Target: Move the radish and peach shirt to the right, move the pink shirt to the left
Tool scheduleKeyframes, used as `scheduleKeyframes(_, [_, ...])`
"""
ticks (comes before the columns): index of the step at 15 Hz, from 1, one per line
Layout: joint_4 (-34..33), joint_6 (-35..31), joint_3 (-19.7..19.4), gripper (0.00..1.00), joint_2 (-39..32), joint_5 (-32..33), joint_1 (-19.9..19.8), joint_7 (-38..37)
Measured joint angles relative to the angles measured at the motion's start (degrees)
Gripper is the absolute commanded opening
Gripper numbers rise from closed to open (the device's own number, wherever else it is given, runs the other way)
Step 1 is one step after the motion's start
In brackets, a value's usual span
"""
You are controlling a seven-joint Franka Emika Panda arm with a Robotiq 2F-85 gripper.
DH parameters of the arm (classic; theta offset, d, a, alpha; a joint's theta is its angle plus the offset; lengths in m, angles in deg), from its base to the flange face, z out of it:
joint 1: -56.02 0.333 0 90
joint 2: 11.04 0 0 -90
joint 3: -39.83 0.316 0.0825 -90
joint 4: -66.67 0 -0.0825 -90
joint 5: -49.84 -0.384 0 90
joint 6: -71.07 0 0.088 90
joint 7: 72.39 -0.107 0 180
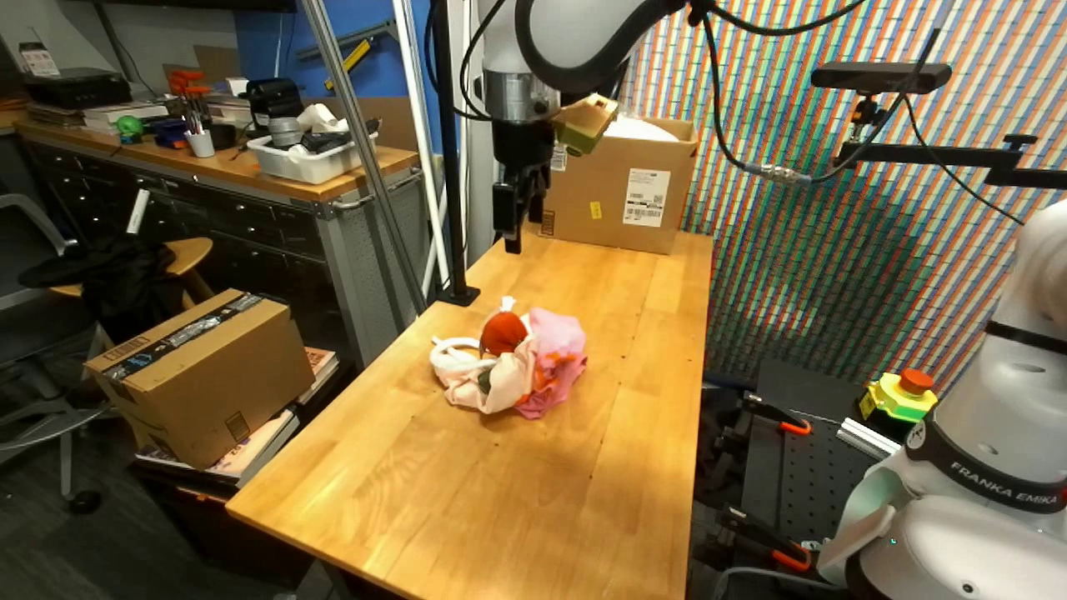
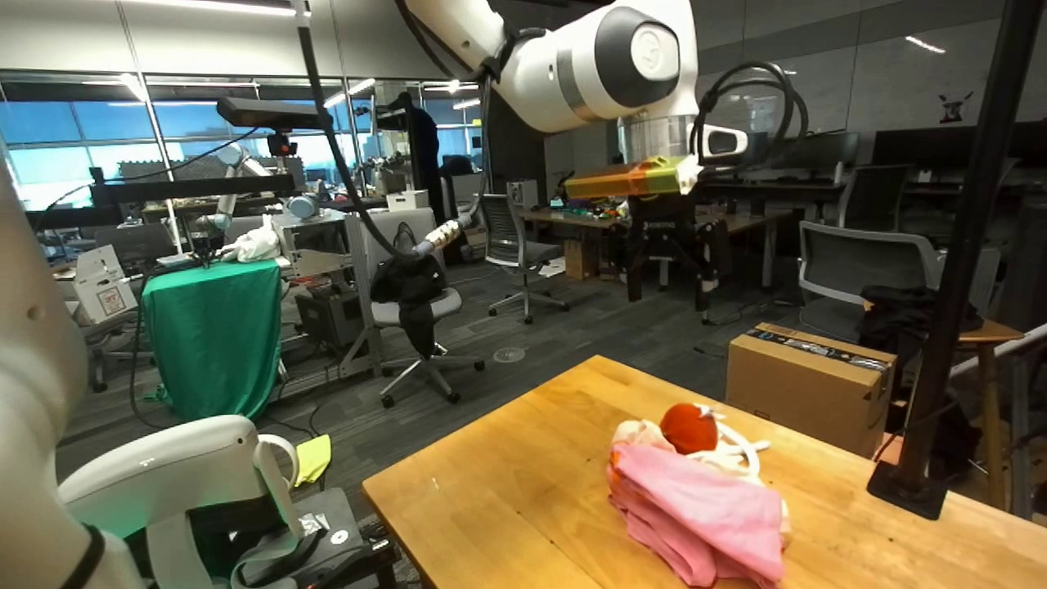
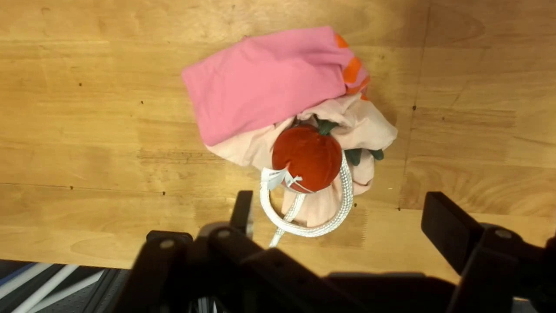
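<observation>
Hanging well above the wooden tabletop (image 1: 533, 492), one gripper (image 3: 341, 213), jaws wide apart. Writing: FRANKA EMIKA, plain on the black band (image 1: 1004, 483) round the robot arm (image 1: 992, 392) in an exterior view. Small pale lettering (image 2: 658, 225) on the gripper body starts ROBOTI; last letter doubtful. Two cardboard boxes (image 1: 611, 183): one at the table's far end with a barcoded white label (image 1: 646, 197) and a yellow sticker (image 1: 595, 209), print too small to read; the second box (image 1: 212, 383) low beside the table, dark printed tape (image 1: 183, 338) on top, also unreadable. On the tabletop, near the black post (image 2: 966, 254): one radish (image 3: 306, 152), red and round, sitting on one peach shirt (image 3: 367, 128), seen in all three views. One pink shirt (image 3: 269, 87), folded, touching the peach shirt along an edge. Orange marks (image 3: 352, 69) on the pink, dark green on the peach; cannot tell if any are letters. One white rope loop (image 3: 347, 191) curls beside the radish, over peach cloth. One red button (image 1: 915, 381) on a yellow base, two clamps (image 1: 765, 407) with orange ends.
</observation>
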Motion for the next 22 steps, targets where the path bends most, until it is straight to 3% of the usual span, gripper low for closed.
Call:
scheduleKeyframes(10, [-1.2,-13.8,-1.7,1.0,-13.0,-2.1,-1.6,-2.0])
scheduleKeyframes(22, [-7.8,-15.1,-1.4,1.0,-23.6,-3.8,-1.6,-1.8])
